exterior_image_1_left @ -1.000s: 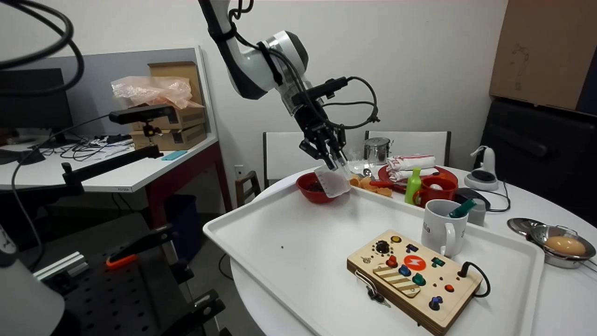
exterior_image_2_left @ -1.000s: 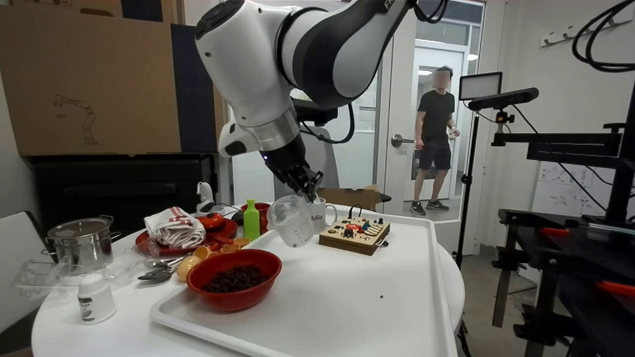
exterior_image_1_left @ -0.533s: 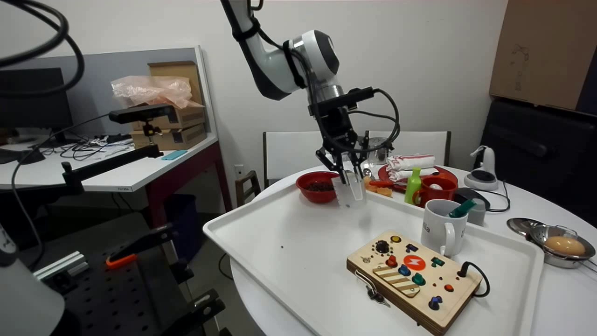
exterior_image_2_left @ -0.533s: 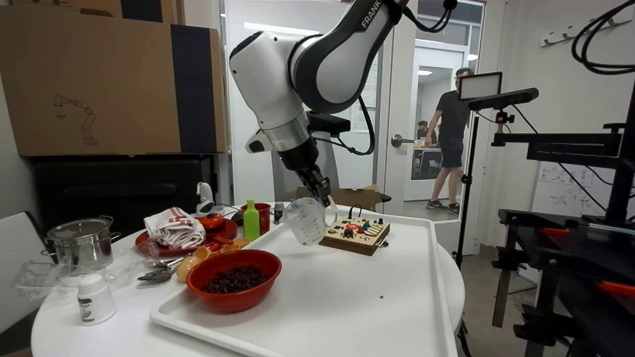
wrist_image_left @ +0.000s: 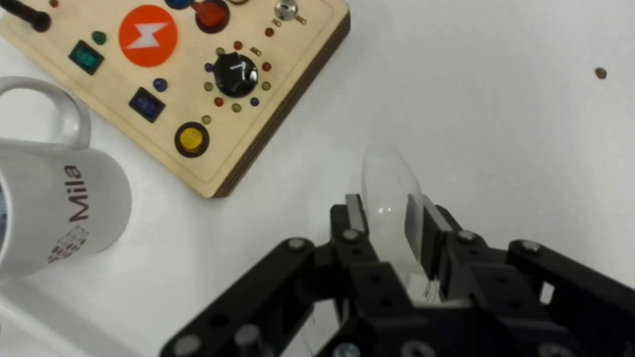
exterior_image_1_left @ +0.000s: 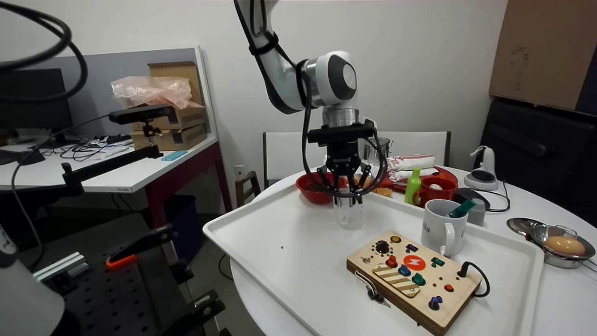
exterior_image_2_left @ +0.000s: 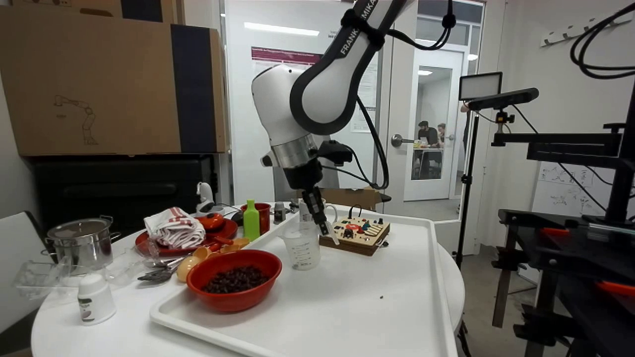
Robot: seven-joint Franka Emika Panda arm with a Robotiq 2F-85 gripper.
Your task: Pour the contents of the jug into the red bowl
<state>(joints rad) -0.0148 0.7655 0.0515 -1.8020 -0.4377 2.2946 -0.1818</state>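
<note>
The jug is a clear measuring jug (exterior_image_2_left: 302, 250) with printed marks, now nearly upright beside the red bowl (exterior_image_2_left: 243, 301). My gripper (wrist_image_left: 390, 201) is shut on its clear handle (wrist_image_left: 387, 171), one pad on each side. I cannot tell whether the jug's base touches the tray. The red bowl holds dark bean-like pieces. In an exterior view, the jug (exterior_image_1_left: 348, 219) and my gripper (exterior_image_1_left: 348, 199) are just right of the red bowl (exterior_image_1_left: 316, 198). The jug's inside is mostly hidden; a few dark specks show at its bottom. The red bowl is out of the wrist view.
A white tray (exterior_image_1_left: 280, 294) carries the bowl, a wooden control box (exterior_image_1_left: 410, 280) and a white mug (exterior_image_1_left: 438, 224). One dark bean (exterior_image_2_left: 381, 297) lies on the tray. A green bottle (exterior_image_2_left: 251, 220), a red plate with a towel (exterior_image_2_left: 173, 228) and a pot (exterior_image_2_left: 82, 243) stand behind it.
The jug has swung from tilted at the red bowl to nearly upright, moved away from the bowl and come lower. My gripper has turned to point down. The bowl has not moved.
</note>
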